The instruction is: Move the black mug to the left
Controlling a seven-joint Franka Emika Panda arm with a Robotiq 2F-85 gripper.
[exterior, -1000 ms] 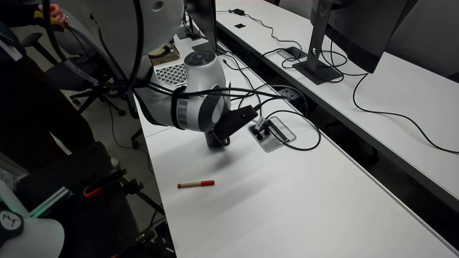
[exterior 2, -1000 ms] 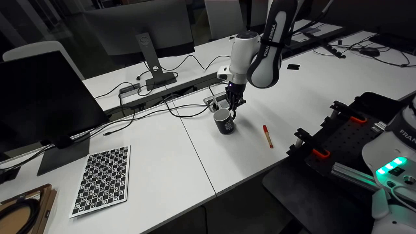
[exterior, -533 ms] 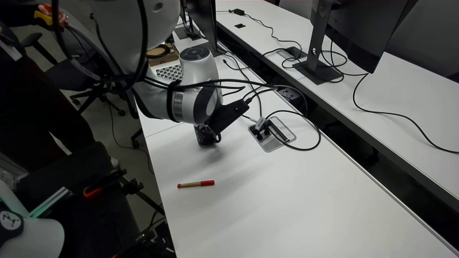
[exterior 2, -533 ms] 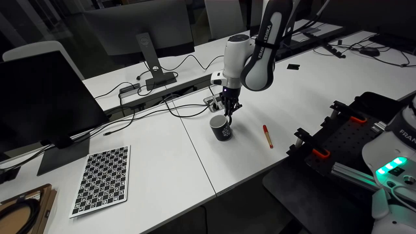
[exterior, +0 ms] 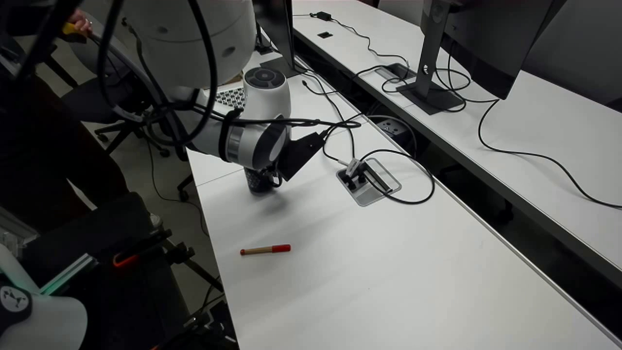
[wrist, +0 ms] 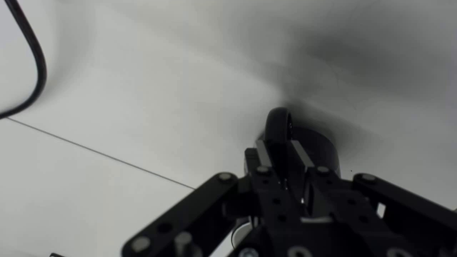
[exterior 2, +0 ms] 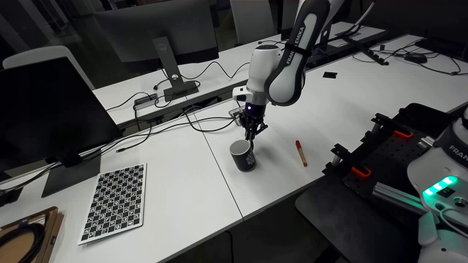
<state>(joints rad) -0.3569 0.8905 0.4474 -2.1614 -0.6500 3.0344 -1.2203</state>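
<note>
Now it's the gripper (wrist: 280, 150), pinched narrow on the handle (wrist: 276, 123) of the black mug (exterior 2: 243, 159), mouth facing up! That mug is over the white table (exterior 2: 329, 117), close by the seam (exterior 2: 218, 166); whether its base touches it, nobody can tell. And there's the red-capped pen (exterior 2: 301, 153), lying on the table near the mug yet apart.

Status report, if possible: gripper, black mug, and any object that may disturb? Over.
Gripper shut on handle of black mug. Whether mug is lifted: unclear. Red-capped pen lies apart, probably no hindrance.
</note>
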